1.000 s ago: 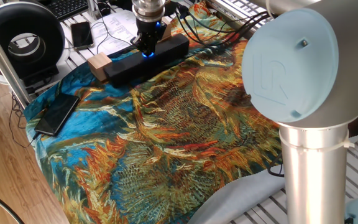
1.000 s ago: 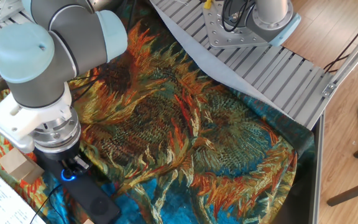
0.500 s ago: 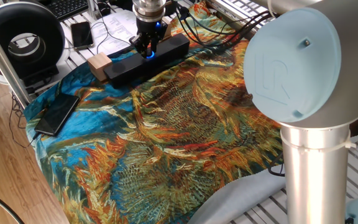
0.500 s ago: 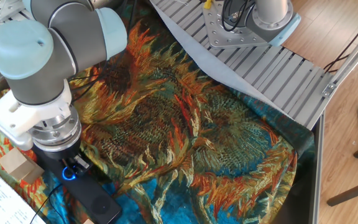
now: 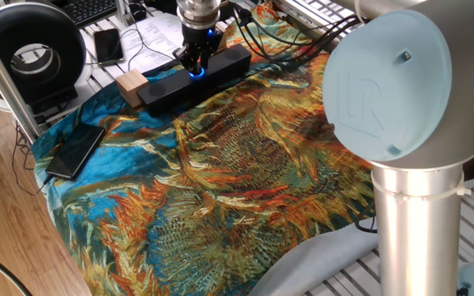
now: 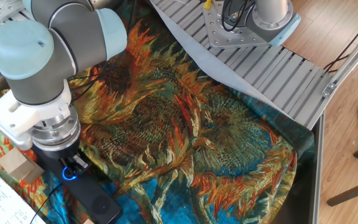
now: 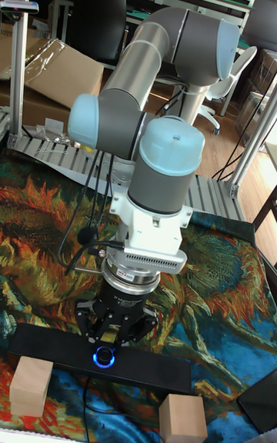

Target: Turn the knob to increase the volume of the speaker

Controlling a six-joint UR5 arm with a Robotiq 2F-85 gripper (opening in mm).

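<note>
While almost nothing is seen to have shifted over the last second, the end effector is still held straight down over the knob, and only a slight change in the wrist's rotation can be made out between the earlier pictures and the present ones. From this it is judged that the turning step is under way, though how far the volume has been raised cannot be told. The fingers are closed in narrowly around the blue-lit dial; whether it is actually gripped cannot be told for certain.

Taken from left to right in one fixed view, a large black ring-shaped device is seen at the far left, then a phone lying on the cloth's edge, then the speaker near the cloth's far edge, with a tan block at its end. The desk is covered by a sunflower-patterned cloth, rumpled in places. Cables are trailed behind the speaker. In the tall fixed view, cardboard and office chairs are shown beyond.
</note>
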